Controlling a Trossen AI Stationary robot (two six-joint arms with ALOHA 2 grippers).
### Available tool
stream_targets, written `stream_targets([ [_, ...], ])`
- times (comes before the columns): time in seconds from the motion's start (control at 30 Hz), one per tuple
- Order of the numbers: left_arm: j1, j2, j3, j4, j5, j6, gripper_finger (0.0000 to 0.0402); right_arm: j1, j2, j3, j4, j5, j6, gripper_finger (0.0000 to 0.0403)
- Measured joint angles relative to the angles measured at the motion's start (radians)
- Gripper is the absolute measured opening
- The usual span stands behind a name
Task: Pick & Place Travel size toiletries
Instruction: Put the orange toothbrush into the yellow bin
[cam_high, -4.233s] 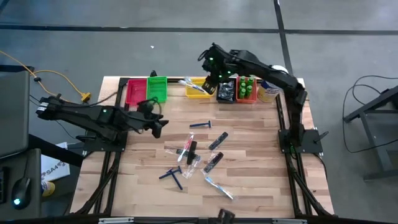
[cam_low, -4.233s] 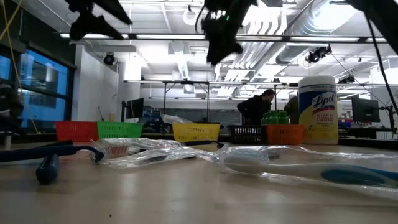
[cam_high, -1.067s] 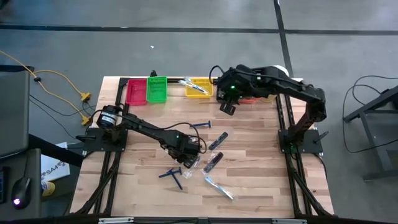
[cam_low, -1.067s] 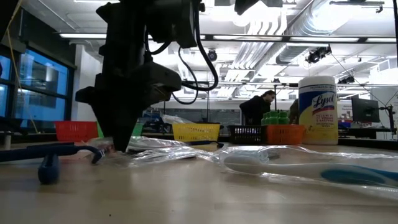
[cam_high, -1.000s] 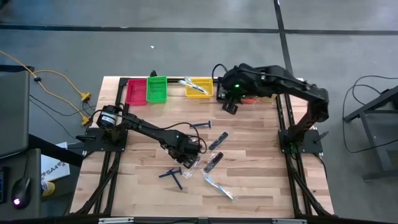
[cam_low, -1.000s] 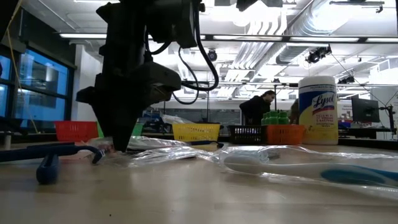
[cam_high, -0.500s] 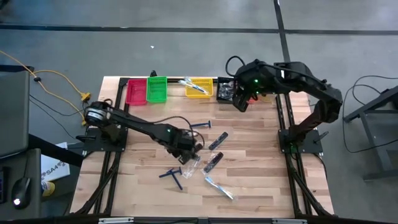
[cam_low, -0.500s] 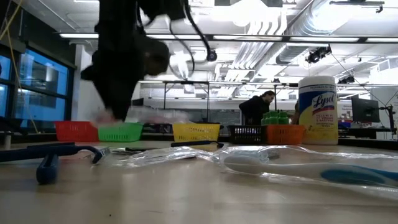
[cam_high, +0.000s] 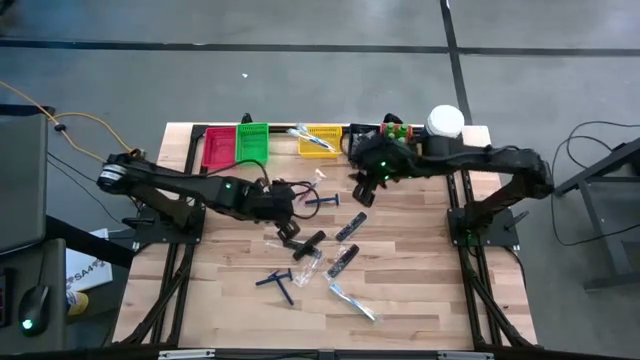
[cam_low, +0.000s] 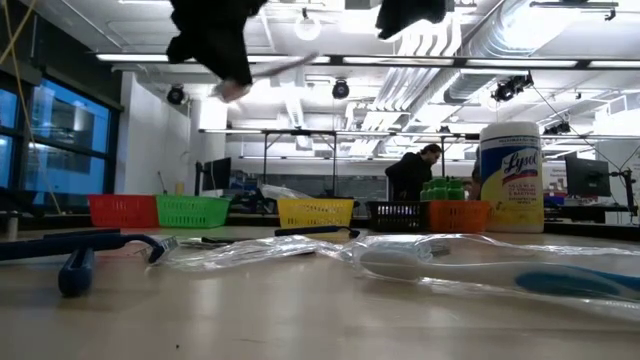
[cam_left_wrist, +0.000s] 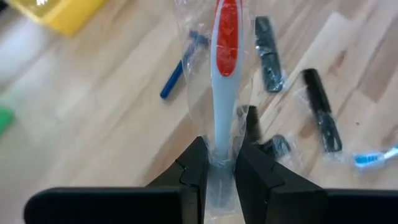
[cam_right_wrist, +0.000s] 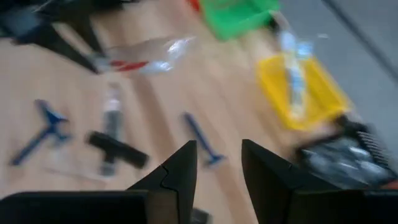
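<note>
Left gripper (cam_left_wrist: 217, 163) pinches a wrapped toothbrush (cam_left_wrist: 224, 74), lifted clear above the table (cam_high: 420, 255): transport step, judged. Next it needs carrying to the yellow bin (cam_high: 320, 141) and releasing. Right gripper (cam_right_wrist: 219, 163) hangs over the table's middle, jaws spread, empty.

The high view looks straight down on the whole table (cam_high: 400, 300), the low view looks level across it from the near edge, the left wrist view looks close down at the middle boards, and the right wrist view looks across them toward the bins.
</note>
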Motion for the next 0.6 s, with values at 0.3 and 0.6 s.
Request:
stream_targets([
  [0.3, 0.000, -0.040, -0.001, 0.103, -0.020, 0.221, 0.0053, 0.000, -0.002, -0.216, 0.413, -0.181, -0.021, 0.0117],
  [0.6, 0.000, -0.041, 0.000, 0.109, -0.035, 0.251, 0.0053, 0.000, -0.002, -0.304, 0.583, -0.352, 0.036, 0.0125],
])
